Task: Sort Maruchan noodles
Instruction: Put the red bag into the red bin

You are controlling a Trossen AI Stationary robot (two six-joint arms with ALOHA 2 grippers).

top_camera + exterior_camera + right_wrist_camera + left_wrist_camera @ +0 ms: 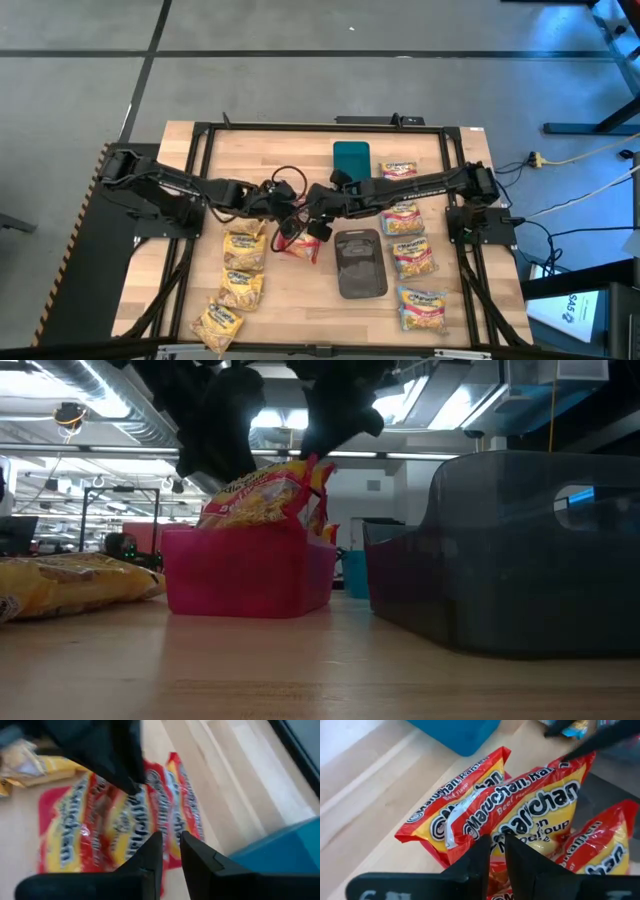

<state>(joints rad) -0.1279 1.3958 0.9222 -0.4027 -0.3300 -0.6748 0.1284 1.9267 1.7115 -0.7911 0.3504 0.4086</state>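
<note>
Red Maruchan noodle packets (pixel 300 245) stand on edge in a pink tray (pixel 250 580) near the table's middle. My left gripper (pixel 496 851) hangs just above them, nearly shut with nothing between its fingers. My right gripper (pixel 171 847) comes from the right and is closing above one red packet (pixel 535 815). Yellow packets (pixel 241 270) lie flat at the near left. Blue-and-pink packets (pixel 410 250) lie in a row on the right. My right gripper hangs just above the upper end (pixel 580 762) of one red packet, slanting down from the table's right. The packet stands tilted in the pink tray, leaning on its neighbours, with its lower edge inside the tray.
A grey tray (pixel 360 262) lies right of the pink tray, and a teal tray (pixel 352 158) lies toward the far edge. Both arms cross close together over the table's middle. Bare wood shows at the far left.
</note>
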